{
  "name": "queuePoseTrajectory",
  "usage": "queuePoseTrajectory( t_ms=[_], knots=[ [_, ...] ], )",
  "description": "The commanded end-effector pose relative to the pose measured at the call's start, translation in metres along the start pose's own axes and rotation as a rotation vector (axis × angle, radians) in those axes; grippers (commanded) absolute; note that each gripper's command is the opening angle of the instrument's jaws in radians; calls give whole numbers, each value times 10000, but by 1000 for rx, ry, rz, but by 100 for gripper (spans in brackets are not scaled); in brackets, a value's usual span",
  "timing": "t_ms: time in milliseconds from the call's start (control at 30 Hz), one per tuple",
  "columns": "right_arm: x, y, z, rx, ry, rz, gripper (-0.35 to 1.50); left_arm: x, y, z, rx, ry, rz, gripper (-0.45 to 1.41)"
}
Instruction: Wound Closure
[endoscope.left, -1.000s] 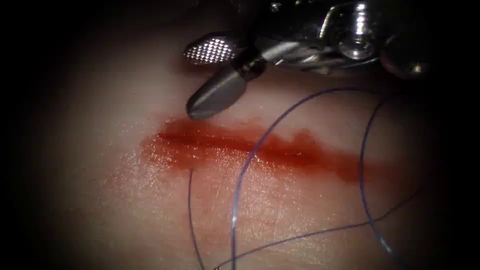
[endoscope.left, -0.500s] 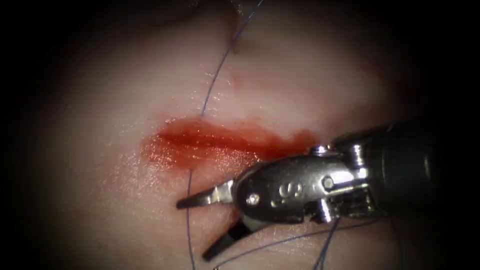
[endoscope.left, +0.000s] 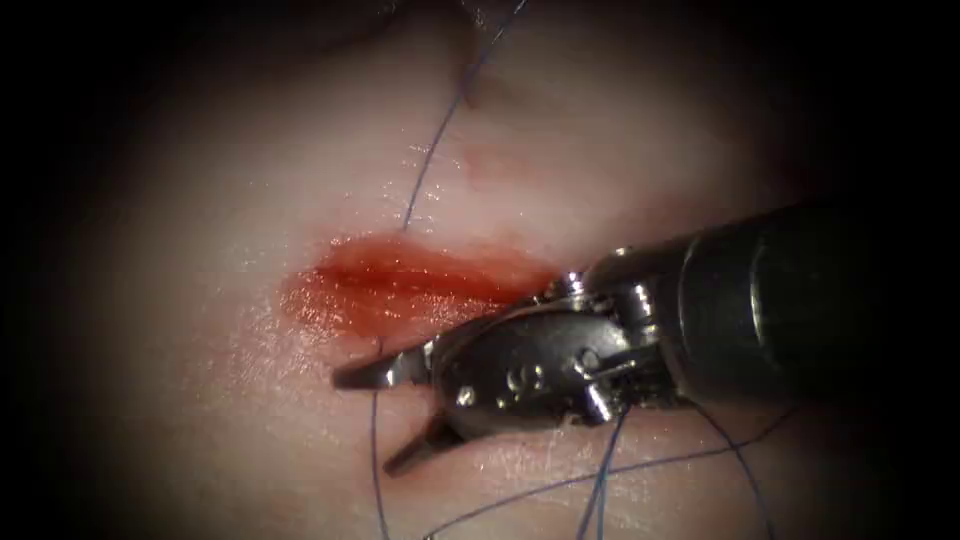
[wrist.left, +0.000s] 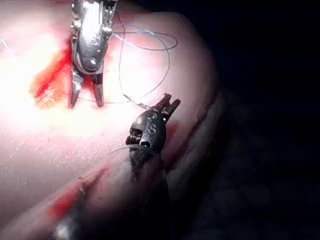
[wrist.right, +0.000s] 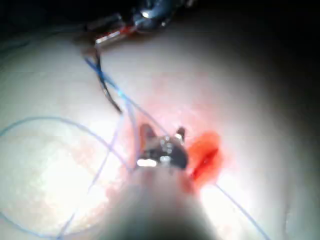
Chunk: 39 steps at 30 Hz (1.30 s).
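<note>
Two claws are showing. The right claw (endoscope.left: 385, 415), w/ a shiny steel wrist and dark shaft, is lying just below the cut (endoscope.left: 420, 285) in the endoscope view, its 2 slim tapered jaws spread apart in a V and grasping nothing. One thin blue thread (endoscope.left: 375, 440) strand is running down the tissue (endoscope.left: 200, 300) betw. the jaw tips; can't tell if it's touching them. The left claw (wrist.left: 169, 105) is sitting off at the tissue edge in the left wrist view, short jaws parted a little, w/ thread (wrist.left: 145, 47) reaching up to its tips; can't tell whether it's gripping that thread.

The tissue is pale, moist and glistening, w/ fine skin lines. One cut is running across it, an elongated smear of red fluid (endoscope.left: 380, 300) covering it, wet and glossy. Thread is lying in several loose curves: 1 strand coming down from above the cut, approx. 3 more crossing under the right claw's wrist.

The needle can't be made out.
</note>
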Motion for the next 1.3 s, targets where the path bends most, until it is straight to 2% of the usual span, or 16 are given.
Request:
queuePoseTrajectory(
  t_ms=[33,100,133,167,200,267,367,500,633,667,733,800,967,1000,1133,1300],
  knots=[
    [-5,-6,16,8,-1,-3,84,-6,5,9,-5,1,-10,-45],
    [-7,-6,17,7,-3,-3,84,-6,6,9,-5,1,-10,-45],
    [-10,-3,17,6,-4,-2,72,-6,6,8,-5,1,-10,-45],
    [-10,-3,17,6,-4,-2,72,-6,6,8,-5,1,-10,-45],
    [-11,-2,17,3,-6,-1,56,-6,6,8,-5,1,-10,-45],
    [-12,6,14,2,-15,8,-35,-6,6,8,-5,1,-10,-45],
    [-12,11,8,-14,-27,16,-35,-6,6,8,-5,1,-10,-45],
    [-1,11,-18,-38,-16,60,-35,-6,5,8,-5,1,-10,-45],
    [17,1,-30,-80,44,100,-35,-7,5,8,-5,1,-9,-45],
    [17,1,-30,-80,44,100,-35,-7,5,8,-5,1,-9,-45],
    [37,-11,-28,-97,69,101,-35,-8,5,9,-4,1,-9,-45],
    [41,-14,-26,-102,76,101,-35,-8,5,9,-4,1,-9,-45],
    [69,-29,-23,-125,114,102,-35,-8,5,9,-5,1,-9,-45],
    [84,-35,-23,-128,124,102,-35,-8,5,9,-4,1,-8,-45],
    [96,-39,-27,-132,135,104,-35,-8,5,9,-4,1,-8,-45],
    [94,-39,-27,-130,137,104,-35,-8,5,9,-3,1,-9,-45]
  ],
)
